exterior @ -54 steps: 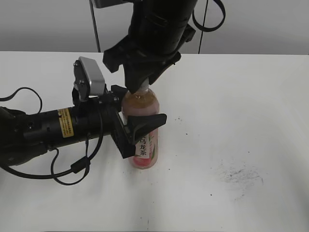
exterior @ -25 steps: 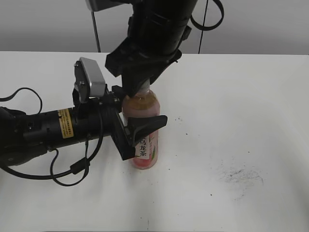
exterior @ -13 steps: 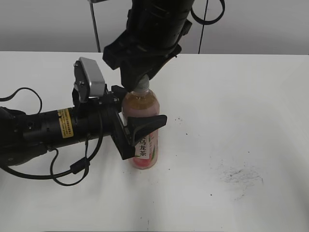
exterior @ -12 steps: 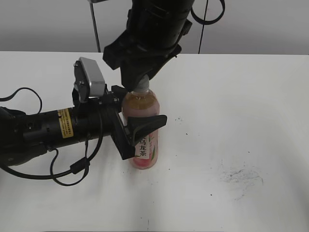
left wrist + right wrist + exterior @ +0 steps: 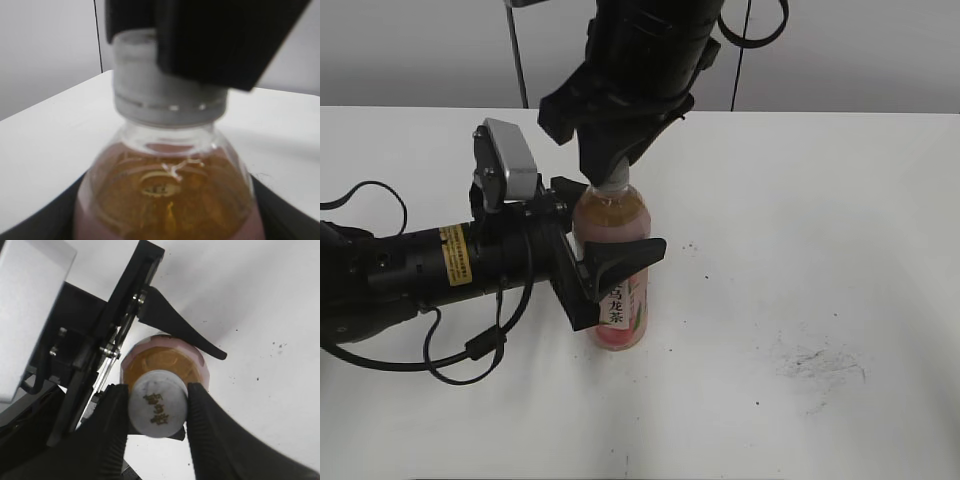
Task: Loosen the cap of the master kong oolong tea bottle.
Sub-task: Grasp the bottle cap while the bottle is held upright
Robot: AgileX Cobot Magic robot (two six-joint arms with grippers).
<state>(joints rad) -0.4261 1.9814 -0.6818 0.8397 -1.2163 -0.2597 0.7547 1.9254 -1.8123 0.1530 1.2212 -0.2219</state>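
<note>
The master kong oolong tea bottle [image 5: 613,270] stands upright on the white counter [image 5: 820,250], a little left of the middle in the exterior view, its pink label with the white strip of black characters facing the camera. The left tool [image 5: 610,270] reaches in from the left along the counter and clamps the bottle's body at label height, one black finger [image 5: 625,262] curving across the front of the bottle and the other behind it. The right tool [image 5: 158,412] comes down from above over the bottle's neck. In the right wrist view its two dark fingers [image 5: 114,412] sit on either side of the cap [image 5: 158,404], which is white with a dark mark on top; both appear to touch the cap's sides, though the picture is too soft to be sure how firmly it is gripped. In the left wrist view the cap [image 5: 165,80] and its ring sit above the amber tea, with the right tool's dark body covering the cap's upper part. To the right, well apart from the bottle, a patch of dark specks [image 5: 815,362] marks the counter.
</note>
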